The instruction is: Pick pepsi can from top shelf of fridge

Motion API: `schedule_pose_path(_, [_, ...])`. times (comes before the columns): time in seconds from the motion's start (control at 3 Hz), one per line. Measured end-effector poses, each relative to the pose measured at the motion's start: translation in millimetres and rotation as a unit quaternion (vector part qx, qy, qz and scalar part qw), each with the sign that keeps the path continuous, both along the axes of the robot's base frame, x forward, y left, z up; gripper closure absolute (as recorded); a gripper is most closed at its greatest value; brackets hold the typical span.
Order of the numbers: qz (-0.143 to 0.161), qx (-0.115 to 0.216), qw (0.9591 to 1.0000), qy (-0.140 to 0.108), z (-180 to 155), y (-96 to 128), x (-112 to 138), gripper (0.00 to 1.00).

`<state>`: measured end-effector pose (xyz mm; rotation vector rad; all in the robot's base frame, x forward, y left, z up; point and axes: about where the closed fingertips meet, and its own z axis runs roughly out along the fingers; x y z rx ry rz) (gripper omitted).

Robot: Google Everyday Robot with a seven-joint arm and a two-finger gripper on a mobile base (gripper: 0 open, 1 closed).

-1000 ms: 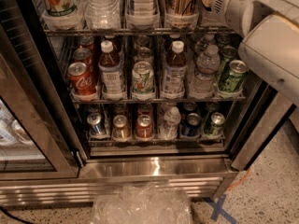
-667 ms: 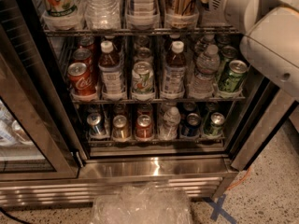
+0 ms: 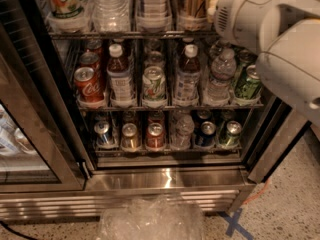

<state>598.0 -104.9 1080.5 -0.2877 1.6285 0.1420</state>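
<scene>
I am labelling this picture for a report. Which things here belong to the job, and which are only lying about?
For the job: fridge; uppermost visible shelf; white arm at upper right, gripper at the top of the view; pepsi can not recognisable.

Lying about: Coca-Cola can; water bottle; crumpled plastic on the floor; blue tape cross.
</scene>
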Motion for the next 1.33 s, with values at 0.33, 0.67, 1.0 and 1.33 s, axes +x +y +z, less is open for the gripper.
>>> schedule_pose_path(0.33, [0.000, 0.000, 1.0000, 0.000, 4.3, -0.3, -1.8, 1.00])
schedule_pose_path(0.67, [0.000, 0.000, 1.0000, 0.000, 4.3, -0.2, -1.8, 1.00])
schedule_pose_path(1.0, [0.007, 0.002, 1.0000, 0.002, 4.8, 5.8, -3.0, 1.00])
schedule_pose_path(1.33, [0.012, 0.005, 0.9999, 0.004, 4.5, 8.0, -5.0, 1.00])
